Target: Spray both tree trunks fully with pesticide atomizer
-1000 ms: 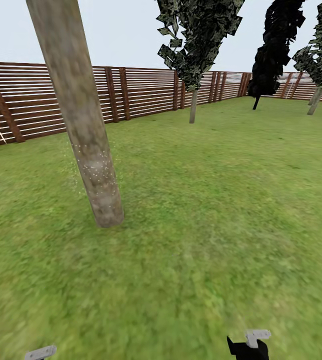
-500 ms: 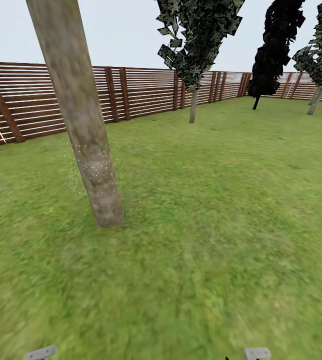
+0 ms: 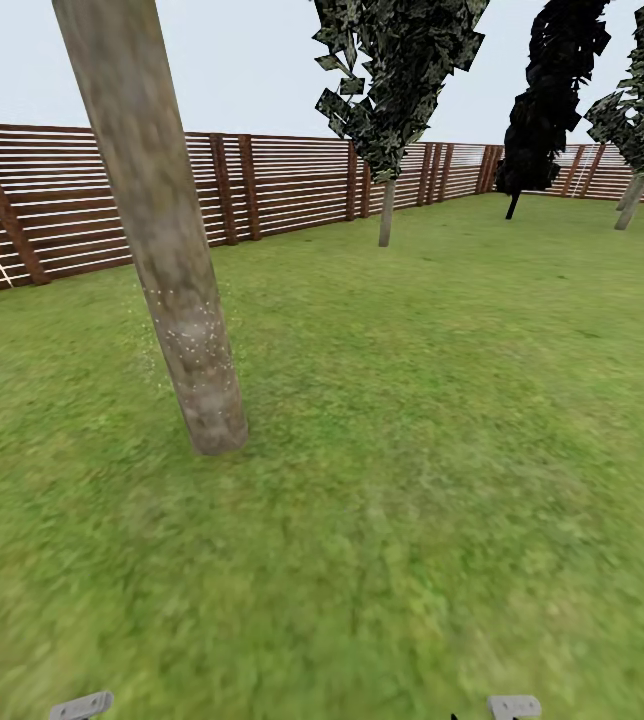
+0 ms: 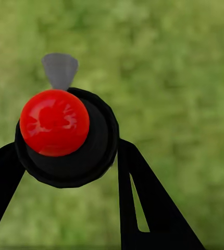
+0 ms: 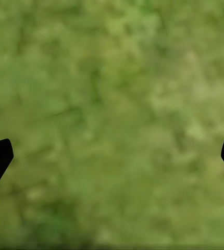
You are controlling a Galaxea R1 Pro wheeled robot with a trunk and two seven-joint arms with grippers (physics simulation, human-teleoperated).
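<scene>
A thick, leaning grey-brown tree trunk [image 3: 167,240] rises from the lawn at the left of the head view. Fine pale pesticide specks [image 3: 194,345] dot its lower part and the air beside it. In the left wrist view, the pesticide atomizer [image 4: 54,122] is seen end-on as a round dark body with a red top and a grey nozzle. My left gripper [image 4: 67,148] is shut on it, one black finger on each side. My right gripper [image 5: 114,156] hangs open over grass, its fingertips far apart and nothing between them.
A brown slatted fence [image 3: 282,185] edges the lawn at the back and left. Slimmer trees stand far off: one with a thin pale trunk [image 3: 387,212], a dark one [image 3: 552,100] and another at the right edge [image 3: 630,200]. Open grass [image 3: 442,420] lies ahead and to the right.
The right arm has dropped: its black part at the head view's lower edge one second ago has sunk almost out of the picture. The tree and the view have not shifted.
</scene>
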